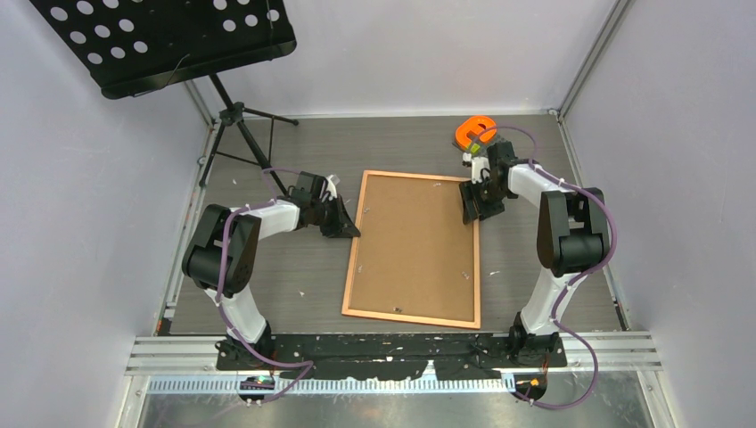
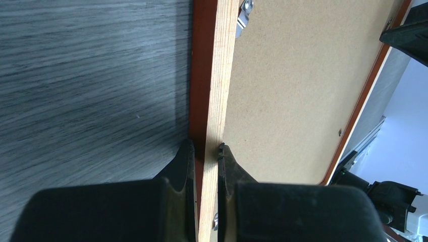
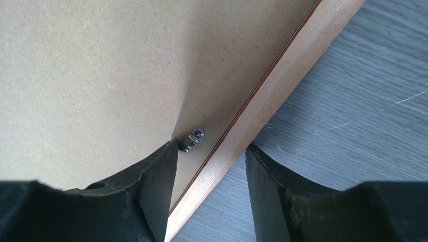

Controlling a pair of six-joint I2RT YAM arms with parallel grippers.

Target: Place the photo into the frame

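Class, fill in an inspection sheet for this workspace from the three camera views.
Surface: grey wood-grain table.
Job's things: frame lies back up, brown backing board in it; photo not seen.
Clutter: orange object at the far right.
Grippers: left gripper shut on frame's left border; right gripper open, astride right border.
Cables: purple cables along both arms.
Surroundings: black music stand far left; pale walls.

We see pale grey walls [image 1: 401,53] around a dark wood-grain bench [image 1: 294,281], with a black perforated music stand [image 1: 169,40] far left.
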